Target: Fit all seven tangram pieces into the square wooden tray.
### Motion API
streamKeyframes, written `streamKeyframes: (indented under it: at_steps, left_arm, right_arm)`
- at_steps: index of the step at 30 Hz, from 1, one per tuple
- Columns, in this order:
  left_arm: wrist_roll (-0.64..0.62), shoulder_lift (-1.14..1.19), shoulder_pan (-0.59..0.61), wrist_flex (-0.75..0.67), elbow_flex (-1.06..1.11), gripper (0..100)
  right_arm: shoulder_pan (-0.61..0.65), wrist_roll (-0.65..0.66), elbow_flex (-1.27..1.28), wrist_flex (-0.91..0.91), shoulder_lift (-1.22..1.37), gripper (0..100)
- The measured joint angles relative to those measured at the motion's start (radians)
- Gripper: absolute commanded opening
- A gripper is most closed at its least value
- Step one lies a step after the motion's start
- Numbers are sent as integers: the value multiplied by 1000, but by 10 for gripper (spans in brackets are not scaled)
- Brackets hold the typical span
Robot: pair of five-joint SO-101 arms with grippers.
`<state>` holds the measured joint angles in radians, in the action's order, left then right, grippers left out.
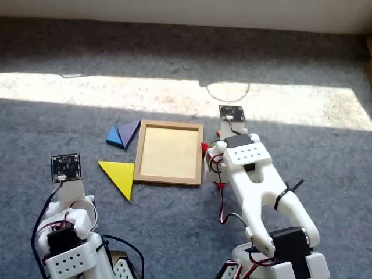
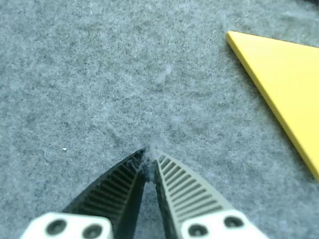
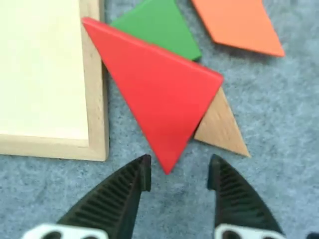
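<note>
Grey carpet covers the surface under both arms. At the far left, the left claw points down at the carpet with its ribbed fingers pressed almost together at the tips, gripping nothing. A yellow triangle lies flat near it, apart from the tips. From above, this yellow triangle sits just beside the lower left corner of the square wooden tray. A blue triangle and a purple triangle touch each other near the tray's upper left corner. The tray lies flat in the middle, its pale bottom showing whole. Against its right rim lies a red triangle, one corner resting across the rim. It partly covers a green piece and a plain wooden triangle. An orange parallelogram lies just beyond the green piece. The right claw stands partly open, with the red triangle's free point between its fingertips, holding nothing.
</note>
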<state>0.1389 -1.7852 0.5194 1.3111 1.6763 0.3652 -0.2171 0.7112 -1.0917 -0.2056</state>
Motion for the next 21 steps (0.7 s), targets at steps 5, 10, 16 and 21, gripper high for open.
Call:
streamKeyframes:
  at_steps: [5, 10, 16, 21]
  left_arm:
    - [0, 0, 0, 0, 0, 7]
    - [0, 0, 0, 0, 0, 7]
    - [0, 0, 0, 0, 0, 7]
    - [0, 0, 0, 0, 0, 7]
  right_arm:
    - [0, 97, -6, 3, 0, 408]
    - [0, 189, -37, 3, 0, 408]
    - [72, 221, -41, 3, 0, 408]
    - [92, 221, -69, 3, 21, 408]
